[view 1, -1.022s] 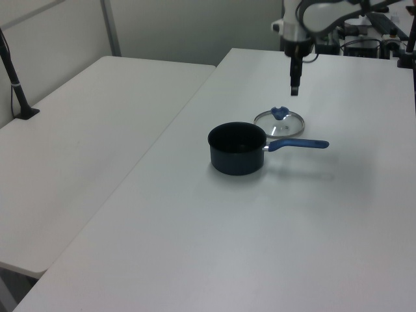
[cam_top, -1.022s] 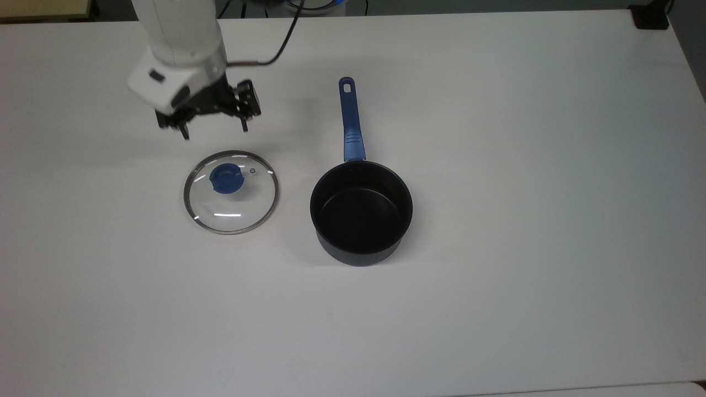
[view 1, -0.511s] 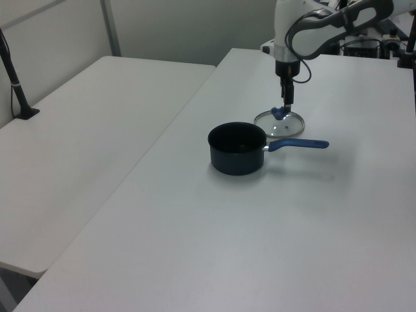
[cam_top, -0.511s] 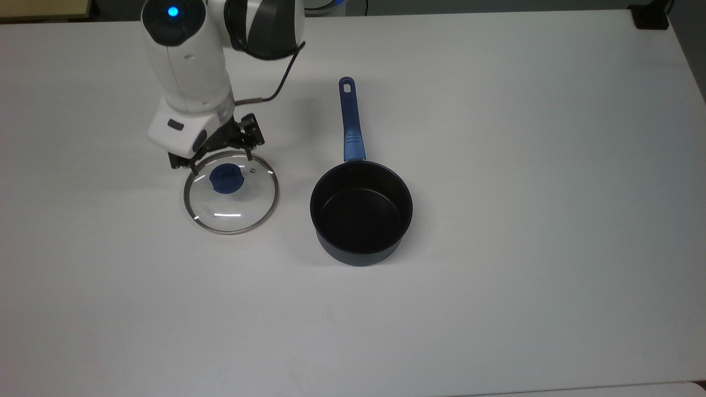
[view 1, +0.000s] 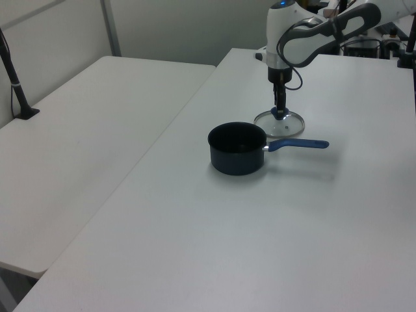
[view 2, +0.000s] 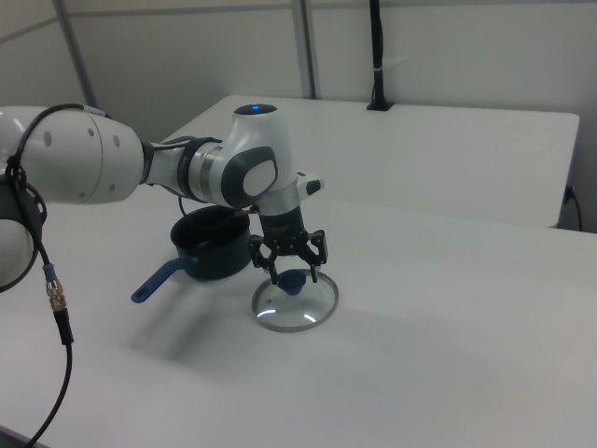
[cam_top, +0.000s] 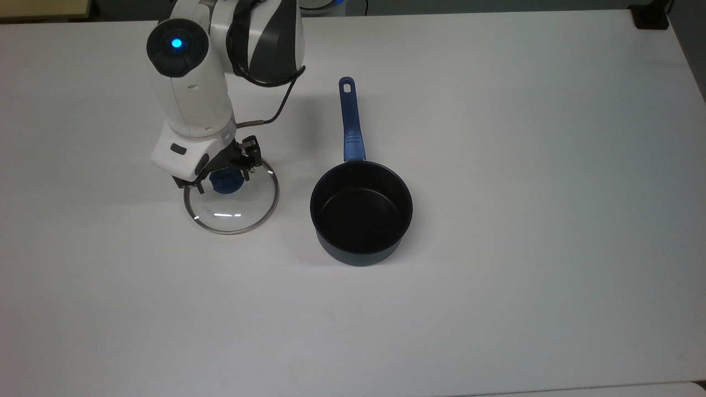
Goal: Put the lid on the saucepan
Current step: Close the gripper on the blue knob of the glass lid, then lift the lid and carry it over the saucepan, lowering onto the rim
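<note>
Hand (cam_top: 223, 177) sits low over the lid (cam_top: 231, 201) left of centre in the top view, fingers spread open on either side of the blue knob (cam_top: 226, 181), not gripping it. The right view shows the same hand (view 2: 293, 274) with fingers straddling the knob (view 2: 291, 281). Lid lies flat on the white counter (cam_top: 496, 165). Pan (cam_top: 361, 212) stands just beside it at centre frame, uncovered, handle pointing toward the top view's upper edge.
</note>
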Robot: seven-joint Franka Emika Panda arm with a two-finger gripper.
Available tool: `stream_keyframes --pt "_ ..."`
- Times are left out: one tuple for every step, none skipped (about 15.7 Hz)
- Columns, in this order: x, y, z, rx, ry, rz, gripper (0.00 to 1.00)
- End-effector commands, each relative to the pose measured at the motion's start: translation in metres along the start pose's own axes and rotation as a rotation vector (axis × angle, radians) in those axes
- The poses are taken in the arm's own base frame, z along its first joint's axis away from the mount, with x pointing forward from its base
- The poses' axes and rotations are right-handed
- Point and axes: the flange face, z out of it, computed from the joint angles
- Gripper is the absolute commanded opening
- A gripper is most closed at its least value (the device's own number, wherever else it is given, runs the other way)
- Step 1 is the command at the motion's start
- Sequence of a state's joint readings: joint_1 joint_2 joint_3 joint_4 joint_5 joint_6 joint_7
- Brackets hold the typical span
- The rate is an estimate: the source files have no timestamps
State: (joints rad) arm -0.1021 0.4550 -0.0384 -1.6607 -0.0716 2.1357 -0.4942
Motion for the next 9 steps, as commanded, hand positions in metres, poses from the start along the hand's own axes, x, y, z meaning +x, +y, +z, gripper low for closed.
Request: stream_keyframes --pt "0.005 -0.002 -0.001 -0.013 0.006 0.007 0.72" --pt "0.004 -0.003 -0.001 -0.008 0.000 0.007 0.67" --pt "0.002 -0.004 0.001 0.000 -0.012 0.008 0.65" --pt "-0.001 -0.005 0.001 0.009 -0.031 0.008 0.61" --pt "-0.003 -0.006 -0.002 0.016 -0.045 0.008 0.59" --pt "-0.005 -0.005 -0.005 0.019 -0.050 0.013 0.54" --pt "-0.005 -0.006 -0.010 0.025 -0.054 0.026 0.52" --pt "-0.006 -0.007 -0.021 0.027 -0.050 0.062 0.50" --pt "-0.003 -0.006 -0.040 0.018 -0.030 0.114 0.50"
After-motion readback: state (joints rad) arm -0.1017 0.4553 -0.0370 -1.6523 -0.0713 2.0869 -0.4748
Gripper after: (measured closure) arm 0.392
